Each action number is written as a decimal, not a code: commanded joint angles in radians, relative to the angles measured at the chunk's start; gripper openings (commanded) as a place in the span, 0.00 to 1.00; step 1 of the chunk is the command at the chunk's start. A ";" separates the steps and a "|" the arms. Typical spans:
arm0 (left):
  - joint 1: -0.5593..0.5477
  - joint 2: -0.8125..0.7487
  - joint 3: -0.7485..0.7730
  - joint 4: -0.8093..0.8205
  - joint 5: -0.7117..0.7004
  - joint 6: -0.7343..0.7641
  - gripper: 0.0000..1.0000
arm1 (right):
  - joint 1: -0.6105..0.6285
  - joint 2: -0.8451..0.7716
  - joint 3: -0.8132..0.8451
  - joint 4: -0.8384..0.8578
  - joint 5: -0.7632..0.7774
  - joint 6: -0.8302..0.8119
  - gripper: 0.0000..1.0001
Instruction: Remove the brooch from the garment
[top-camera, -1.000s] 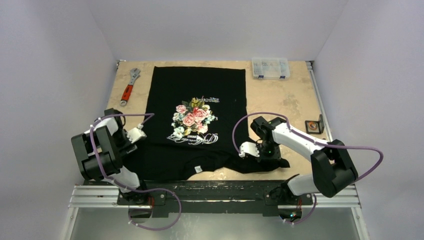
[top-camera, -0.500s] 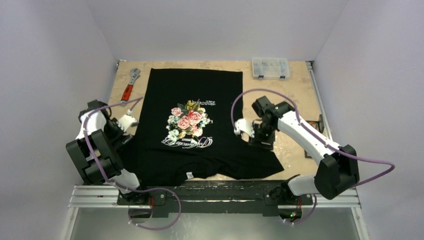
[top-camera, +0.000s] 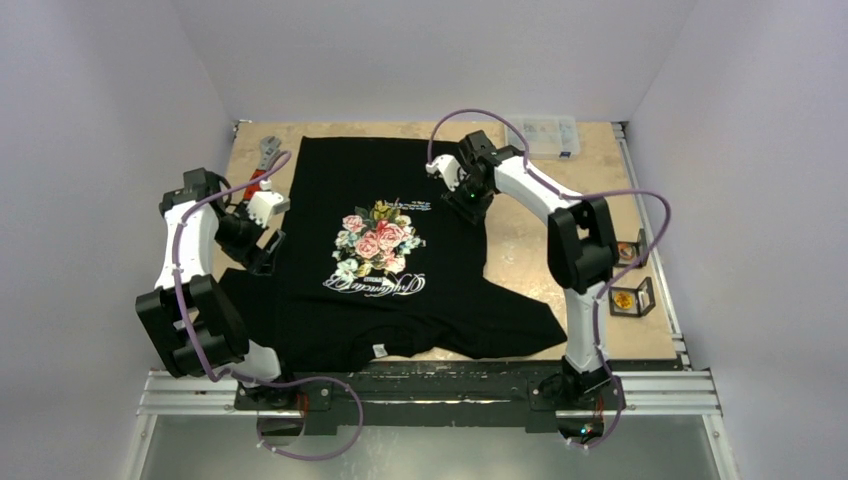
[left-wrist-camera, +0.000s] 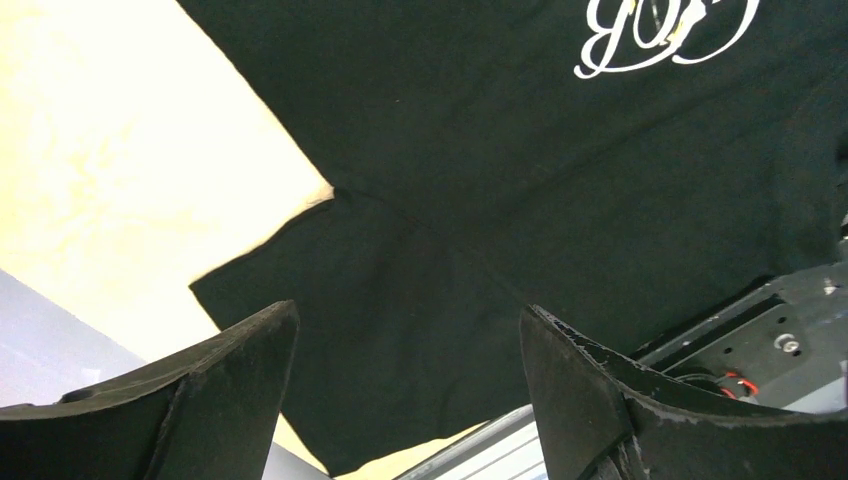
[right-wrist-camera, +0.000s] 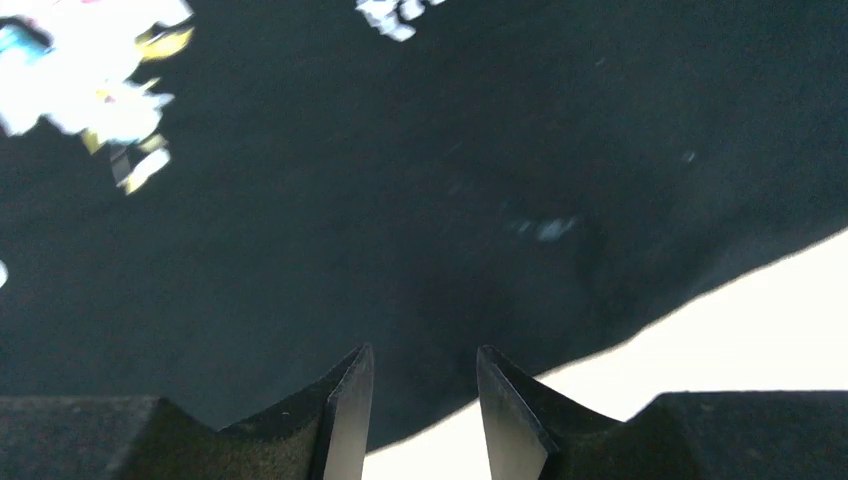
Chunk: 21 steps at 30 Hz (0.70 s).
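Red-handled metal wrench (top-camera: 260, 168): far-left corner of the tan wooden table (top-camera: 520, 230)
Left gripper (top-camera: 268, 250): jaws spread wide, empty, above the shirt's left sleeve
Black rose-printed T-shirt (top-camera: 440, 310): flat mid-table, neck toward the arms
Right gripper (top-camera: 470, 203): jaws slightly parted, empty, over the shirt's far right edge

The top external camera is looking down from high behind the near edge, taking in the whole table (top-camera: 590, 215). The left wrist camera is peering past the left gripper (left-wrist-camera: 408, 310) at close range, facing a sleeve (left-wrist-camera: 350, 330), with white lettering (left-wrist-camera: 660, 35) at upper right. The right wrist camera is looking from nearer still past the right gripper (right-wrist-camera: 422, 352), with the floral print (right-wrist-camera: 90, 60) at upper left. All three are sharing the black T-shirt (top-camera: 450, 270).
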 joint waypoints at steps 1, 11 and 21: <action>-0.004 -0.023 0.040 -0.031 0.044 -0.065 0.81 | -0.048 0.135 0.211 0.033 0.009 0.086 0.46; -0.004 0.035 0.093 -0.040 0.013 -0.118 0.81 | -0.062 0.504 0.594 0.031 0.253 -0.003 0.45; -0.005 0.092 0.164 -0.038 0.002 -0.185 0.82 | -0.062 0.615 0.667 0.337 0.511 -0.151 0.48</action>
